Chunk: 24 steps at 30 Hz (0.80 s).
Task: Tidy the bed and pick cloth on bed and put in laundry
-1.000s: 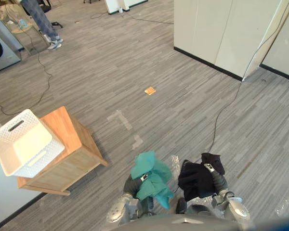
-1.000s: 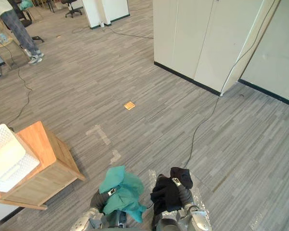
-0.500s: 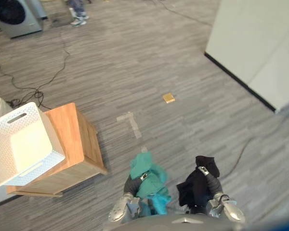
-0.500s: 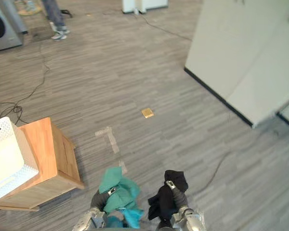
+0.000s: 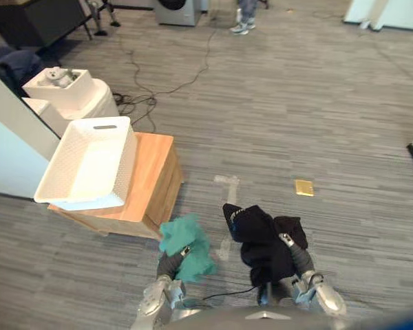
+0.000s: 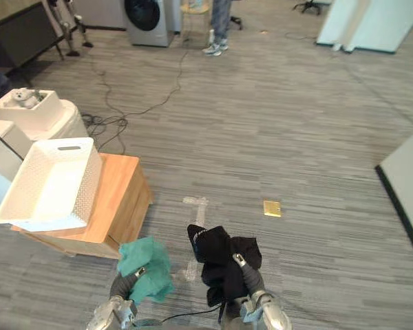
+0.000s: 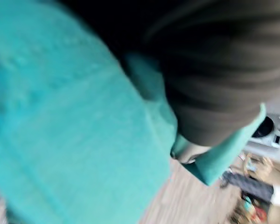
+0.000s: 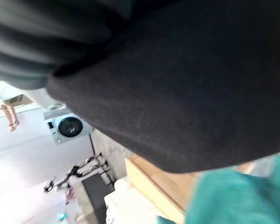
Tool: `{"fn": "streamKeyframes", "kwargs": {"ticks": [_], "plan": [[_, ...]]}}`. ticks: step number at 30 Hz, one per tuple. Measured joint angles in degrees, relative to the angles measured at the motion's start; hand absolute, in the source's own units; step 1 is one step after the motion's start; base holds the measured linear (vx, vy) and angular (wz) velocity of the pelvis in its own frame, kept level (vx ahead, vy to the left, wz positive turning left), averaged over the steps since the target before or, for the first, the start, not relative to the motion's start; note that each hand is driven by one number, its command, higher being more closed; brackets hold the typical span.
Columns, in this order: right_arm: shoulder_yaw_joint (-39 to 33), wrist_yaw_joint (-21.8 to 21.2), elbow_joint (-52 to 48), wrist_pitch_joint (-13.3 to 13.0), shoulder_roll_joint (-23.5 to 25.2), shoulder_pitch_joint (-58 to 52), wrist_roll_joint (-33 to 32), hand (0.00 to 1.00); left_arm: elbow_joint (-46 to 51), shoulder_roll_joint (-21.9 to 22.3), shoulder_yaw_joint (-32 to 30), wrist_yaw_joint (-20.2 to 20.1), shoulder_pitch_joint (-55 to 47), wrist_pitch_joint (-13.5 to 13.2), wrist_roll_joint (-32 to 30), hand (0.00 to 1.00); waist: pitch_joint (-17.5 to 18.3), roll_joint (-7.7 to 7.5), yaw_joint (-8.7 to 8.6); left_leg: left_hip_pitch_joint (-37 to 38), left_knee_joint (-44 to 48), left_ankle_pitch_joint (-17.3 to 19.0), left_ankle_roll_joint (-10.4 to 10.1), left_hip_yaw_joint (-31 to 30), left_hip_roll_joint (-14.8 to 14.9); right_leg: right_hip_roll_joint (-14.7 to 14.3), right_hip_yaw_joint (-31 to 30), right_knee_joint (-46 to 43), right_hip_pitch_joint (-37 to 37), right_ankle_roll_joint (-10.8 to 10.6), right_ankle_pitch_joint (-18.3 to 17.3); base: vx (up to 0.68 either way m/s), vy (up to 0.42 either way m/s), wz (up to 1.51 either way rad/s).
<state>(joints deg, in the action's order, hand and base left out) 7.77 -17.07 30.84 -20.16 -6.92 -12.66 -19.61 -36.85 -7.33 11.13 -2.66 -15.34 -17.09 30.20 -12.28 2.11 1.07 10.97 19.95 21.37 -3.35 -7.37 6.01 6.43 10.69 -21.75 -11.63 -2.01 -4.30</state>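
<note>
Teal cloth [image 5: 186,242] covers left robot hand [image 5: 171,263], black cloth [image 5: 261,237] right robot hand [image 5: 298,256]; grips unclear.

The left arm [image 5: 153,307] and right arm [image 5: 321,297] extend forward side by side, well apart. A teal cloth [image 5: 187,242] buries the left hand [image 5: 172,262] beyond its dark wrist cover. A black garment [image 5: 261,237] likewise smothers the right hand [image 5: 295,254].
</note>
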Motion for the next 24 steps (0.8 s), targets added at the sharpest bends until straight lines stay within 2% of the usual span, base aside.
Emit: {"fn": "streamKeyframes", "kwargs": {"ticks": [1, 2, 3, 4, 5, 7, 8, 10, 11, 12, 13, 14, 16, 17, 18, 21, 23, 24], "plan": [[0.8, 0.0, 0.0, 0.0, -0.2, 0.3, -0.1, 1.00, -0.3, 0.4, -0.6, -0.1, -0.4, 0.0, 0.0, 1.00, 0.0, 0.25, -0.32, -4.2, 9.3, -1.4, 0.4, 0.4, 0.6, -0.2, 1.8, 0.3, 1.7, 0.7, -1.3, 0.21, -0.272, 0.68], [1.3, 0.2, 0.0, 0.0, -0.6, 0.4, -0.1, 1.00, -0.3, 0.8, -1.0, -1.4, -0.6, 0.0, 0.1, 1.00, -0.6, 1.18, -0.29, -9.1, 19.4, -5.3, -0.3, 0.8, 1.9, -1.0, 4.2, 2.7, 5.2, 1.1, -1.6, 0.26, -0.313, 0.75], [1.7, 0.3, -0.1, 0.0, -0.9, 0.4, -0.1, 1.00, -0.2, 1.1, -1.2, -2.1, -0.9, 0.0, 0.2, 1.00, -1.0, 1.81, -0.40, -11.3, 24.3, -8.4, -0.3, 1.5, 2.9, -1.8, 5.2, 4.7, 7.4, 1.1, -1.6, 0.18, -0.188, 0.69], [2.0, 0.5, 0.0, 0.1, -1.4, -0.4, -0.1, 1.00, 0.0, 2.0, -1.8, -3.5, -1.5, -0.1, 0.1, 1.00, -1.8, 2.29, 0.10, -14.9, 31.9, -15.6, 0.1, 3.3, 5.0, -3.3, 6.3, 9.1, 12.2, 1.2, -1.5, 0.27, -0.174, 0.53], [2.1, 0.7, -0.1, 0.2, -1.1, -1.1, -0.1, 1.00, 0.4, 2.4, -1.6, -4.3, -2.3, -0.1, -0.2, 1.00, -1.8, 2.27, 0.89, -18.3, 37.2, -14.9, 0.1, 5.0, 5.2, -3.4, 7.4, 11.9, 15.1, 1.4, -1.4, 0.27, -0.159, 0.43], [1.0, 1.4, -0.3, 0.4, -1.1, -0.8, -0.6, 1.00, 2.5, 2.8, -1.4, -5.2, -2.8, 0.1, -0.4, 1.00, -1.8, 2.29, 1.18, -22.1, 38.1, -12.1, 0.3, 9.6, 4.5, -2.7, 8.0, 14.2, 17.5, 2.2, -1.2, 0.24, -0.118, 0.23], [0.5, 1.5, -0.5, 0.5, -1.0, -0.7, -0.6, 1.00, 3.1, 2.8, -1.4, -5.5, -2.7, 0.1, -0.4, 1.00, -1.8, 2.32, 1.39, -22.6, 36.1, -11.0, 0.2, 11.8, 4.1, -2.5, 8.5, 15.3, 18.4, 2.5, -1.1, 0.25, -0.050, 0.15], [-0.7, 1.5, -2.2, 0.8, -0.8, -1.2, -1.3, 1.00, 4.9, 2.7, -1.3, -5.8, -2.1, 0.3, -0.4, 1.00, -1.6, 1.96, 1.23, -21.8, 19.1, -10.0, 0.3, 20.3, 2.1, -1.4, 10.7, 18.7, 21.4, 2.3, -0.5, 0.28, 0.015, 0.28], [-1.0, 1.5, -2.7, 1.2, -0.9, -1.2, -1.6, 1.00, 4.9, 2.8, -1.0, -5.8, -1.7, 0.6, -0.4, 1.00, -1.5, 1.98, 1.16, -20.9, 13.1, -10.5, 0.1, 22.0, 1.3, -1.2, 11.2, 18.7, 22.0, 1.6, -0.2, 0.37, 0.080, 0.36], [-1.9, 1.5, -3.4, 1.8, -0.9, -1.2, -1.7, 1.00, 4.8, 2.9, -0.1, -5.8, -1.3, 1.2, -0.4, 1.00, -1.4, 2.17, 0.92, -18.9, -0.3, -14.9, 0.4, 24.5, -0.5, -1.1, 12.0, 18.8, 22.5, 1.0, -0.7, 0.38, 0.105, 0.33], [-2.8, 1.6, -3.4, 2.1, -0.7, -1.5, -1.7, 1.00, 4.6, 3.3, 0.2, -5.9, -0.9, 1.6, -0.4, 1.00, -1.3, 2.53, 0.69, -16.9, -10.4, -22.3, 4.0, 26.6, -1.9, -1.3, 12.5, 18.8, 23.2, -0.4, -1.6, 0.39, 0.112, 0.31], [-2.9, 1.7, -3.4, 2.6, -0.4, -1.4, -1.7, 1.00, 4.2, 3.3, 0.2, -5.8, -0.6, 1.7, -0.4, 1.00, -1.1, 2.15, 0.66, -14.9, -12.9, -23.4, 5.8, 27.1, -3.0, -0.8, 12.5, 19.0, 23.6, -0.8, -1.8, 0.24, 0.079, 0.23], [-2.2, 1.8, -5.0, 2.9, 0.8, -2.2, -1.6, 1.00, 4.5, 2.2, 0.1, -5.9, -0.1, 1.6, -0.4, 1.00, -1.0, -0.96, 1.14, -14.0, -16.2, -24.1, 5.8, 27.5, -5.9, 1.1, 13.2, 21.0, 24.5, -2.0, -2.2, 0.27, 0.074, 0.21], [-2.2, 1.8, -5.1, 2.9, 1.3, -2.2, -1.6, 1.00, 4.2, 1.9, 0.1, -5.9, 0.4, 1.6, -0.4, 1.00, -1.1, -1.48, 1.18, -14.2, -15.5, -24.0, 6.0, 27.8, -6.2, 1.5, 13.7, 21.3, 24.9, -2.2, -2.2, 0.28, 0.050, 0.17], [-1.8, 1.9, -5.1, 3.0, 1.5, -2.5, -1.5, 1.00, 3.9, 1.8, 0.1, -5.9, 0.4, 1.6, -0.4, 1.00, -1.1, -1.64, 1.37, -13.8, -14.2, -22.7, 7.8, 29.0, -6.3, 1.8, 13.8, 21.8, 26.2, -2.9, -1.8, 0.20, 0.012, 0.07], [-0.2, 1.8, -5.1, 4.1, 1.7, -2.9, -1.5, 1.00, 3.9, 1.6, 0.0, -5.9, -0.6, 1.5, -0.3, 1.00, -0.5, -1.88, 1.89, -11.9, -12.7, -19.1, 7.9, 30.5, -6.4, 2.4, 13.7, 21.1, 28.2, -3.9, -2.0, 0.14, -0.004, -0.10], [-0.1, 1.8, -5.1, 4.8, 1.7, -3.5, -1.5, 1.00, 3.9, 1.8, 0.1, -6.1, -1.8, 1.4, -0.4, 1.00, 1.3, -2.17, 1.75, -11.6, -13.0, -15.1, 8.1, 30.4, -6.7, 4.0, 13.7, 14.7, 25.9, -7.3, -5.2, 0.10, 0.004, -0.01], [-0.1, 1.8, -5.1, 5.0, 1.5, -3.7, -1.4, 1.00, 3.8, 2.0, 0.1, -6.1, -1.9, 1.4, -0.4, 1.00, 1.7, -2.04, 1.79, -10.7, -13.9, -14.8, 8.1, 30.2, -6.9, 5.0, 13.7, 8.8, 23.9, -8.2, -6.6, 0.14, 0.063, 0.11]]}}
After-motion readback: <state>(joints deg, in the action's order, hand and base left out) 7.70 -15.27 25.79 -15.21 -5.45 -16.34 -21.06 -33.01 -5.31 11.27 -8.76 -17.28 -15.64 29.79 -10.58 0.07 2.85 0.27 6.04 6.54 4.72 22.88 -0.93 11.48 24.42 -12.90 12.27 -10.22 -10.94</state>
